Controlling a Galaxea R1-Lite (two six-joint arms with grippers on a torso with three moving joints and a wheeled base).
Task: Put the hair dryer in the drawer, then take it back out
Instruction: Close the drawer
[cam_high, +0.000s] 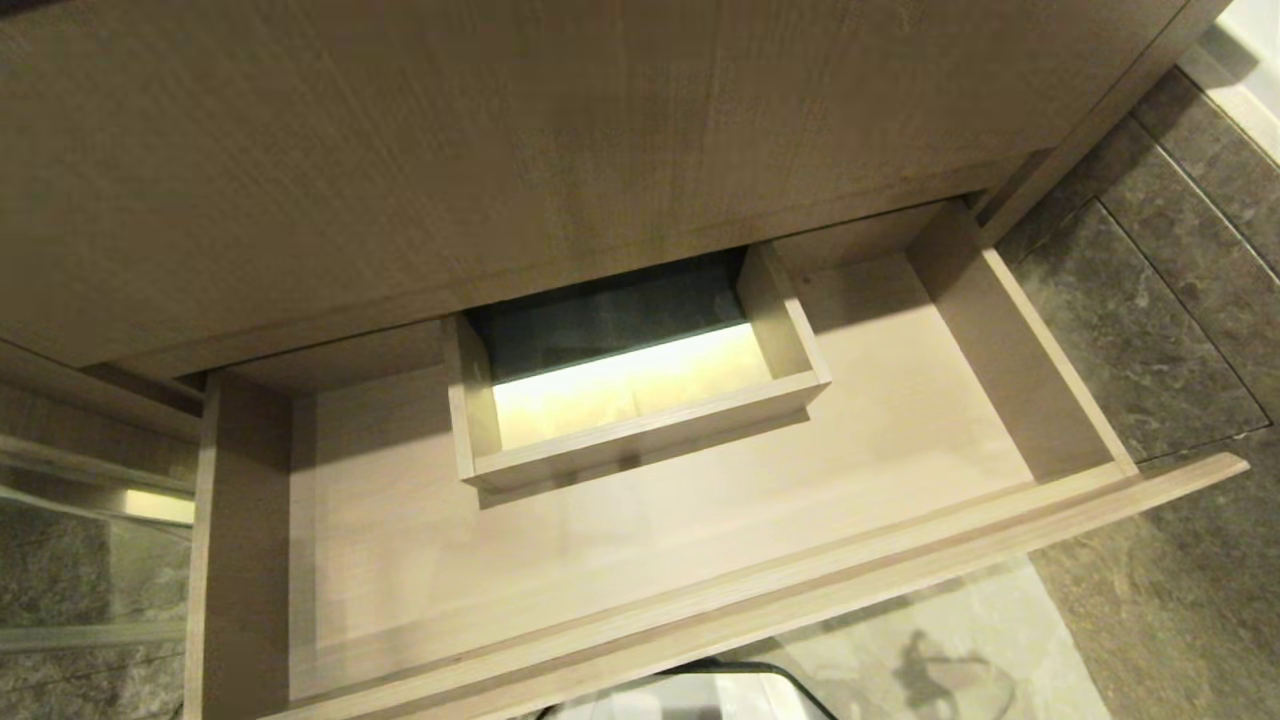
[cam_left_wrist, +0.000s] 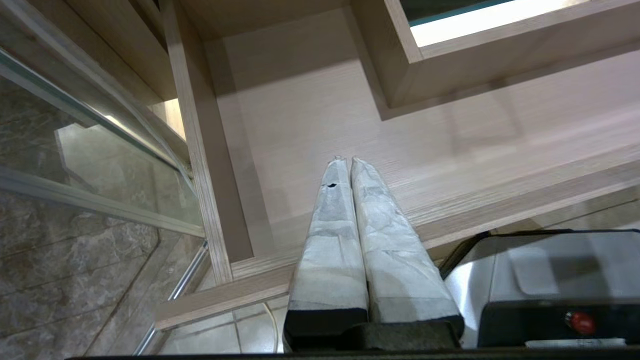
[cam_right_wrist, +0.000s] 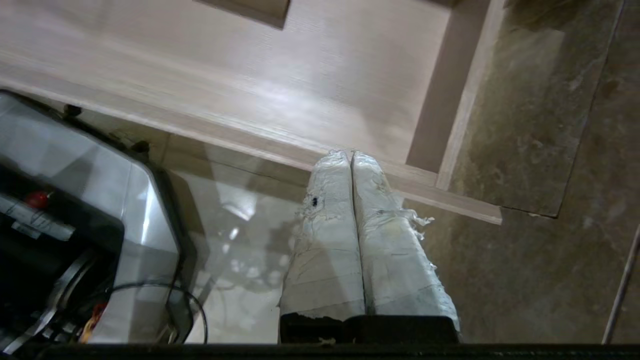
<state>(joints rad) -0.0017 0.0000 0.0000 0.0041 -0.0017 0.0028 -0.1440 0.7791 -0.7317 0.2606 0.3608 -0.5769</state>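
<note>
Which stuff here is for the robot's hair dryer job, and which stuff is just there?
For the job:
- the drawer, pulled open, nothing lying on its floor
- the right gripper, shut and holding nothing, over the drawer's front edge
- the hair dryer: not in any view

Just there:
- the boxed cutout inside the drawer
- the left gripper, shut and idle
- the stone floor

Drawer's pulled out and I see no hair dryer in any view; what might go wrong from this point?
1. The wide light wood-grain drawer stands open with nothing lying in it, so the dryer must be found elsewhere first.
2. The boxed wooden cutout fills the drawer's middle; anything lowered there may snag it.
3. Both the left gripper and right gripper hang shut near the drawer's front edge and may bump it.
</note>
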